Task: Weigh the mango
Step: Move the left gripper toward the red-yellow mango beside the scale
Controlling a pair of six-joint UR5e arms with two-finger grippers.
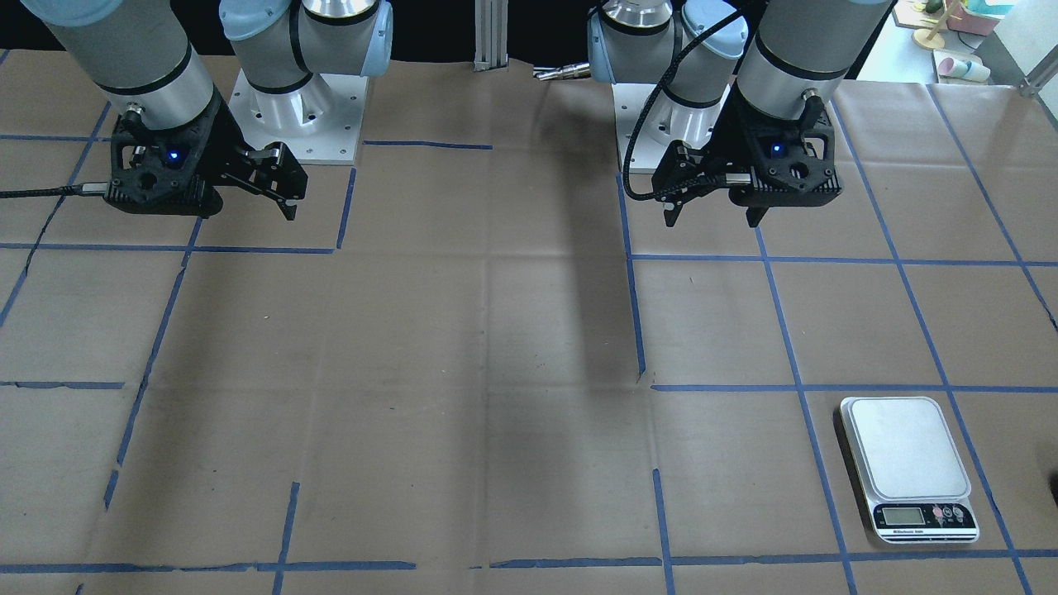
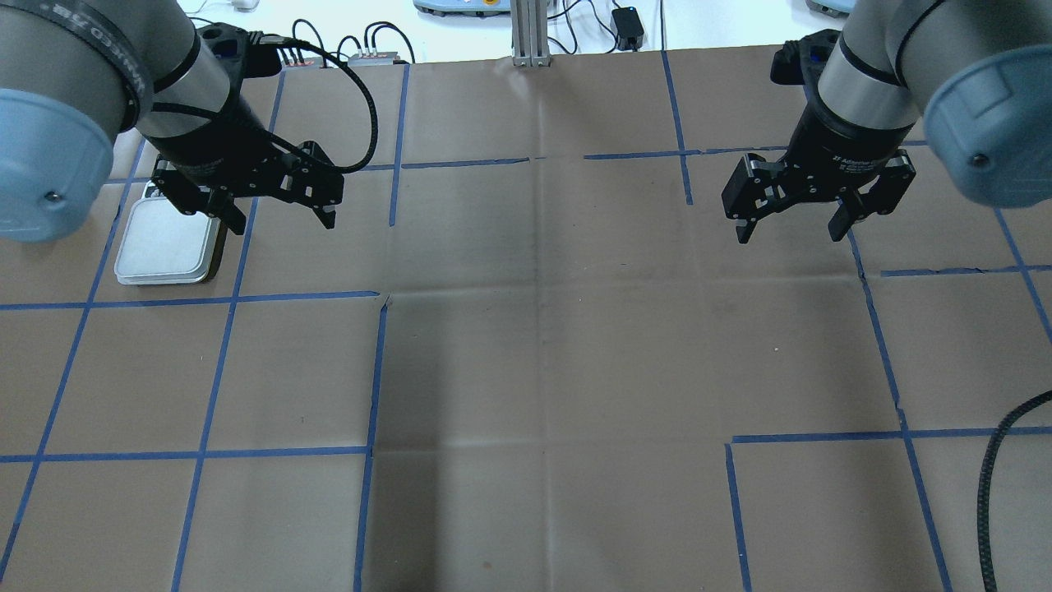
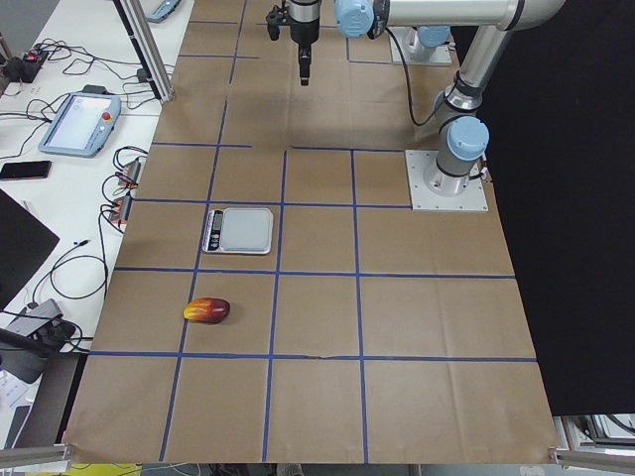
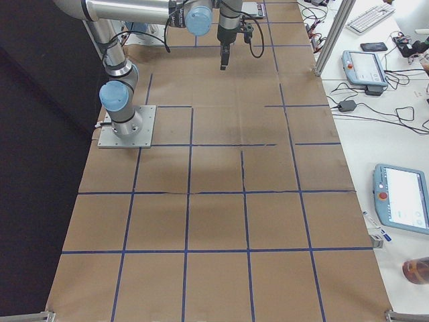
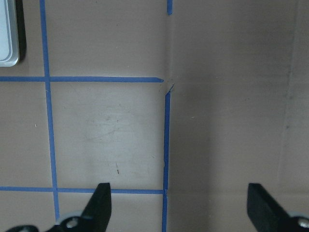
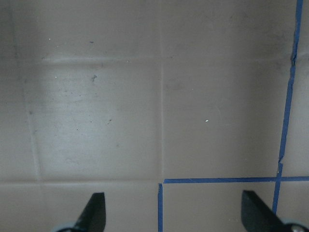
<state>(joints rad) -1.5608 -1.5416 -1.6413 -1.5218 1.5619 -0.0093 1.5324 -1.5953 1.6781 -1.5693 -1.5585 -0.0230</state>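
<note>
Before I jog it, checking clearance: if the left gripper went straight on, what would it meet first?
The left gripper would likely meet bare table paper by the blue tape; the scale lies off to one side.

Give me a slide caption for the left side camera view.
Mango lies on the table apart from the empty scale, not yet weighed.

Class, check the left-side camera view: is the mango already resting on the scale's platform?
No, the mango lies on the table in a neighbouring grid square, apart from the scale, whose platform is bare.
</note>
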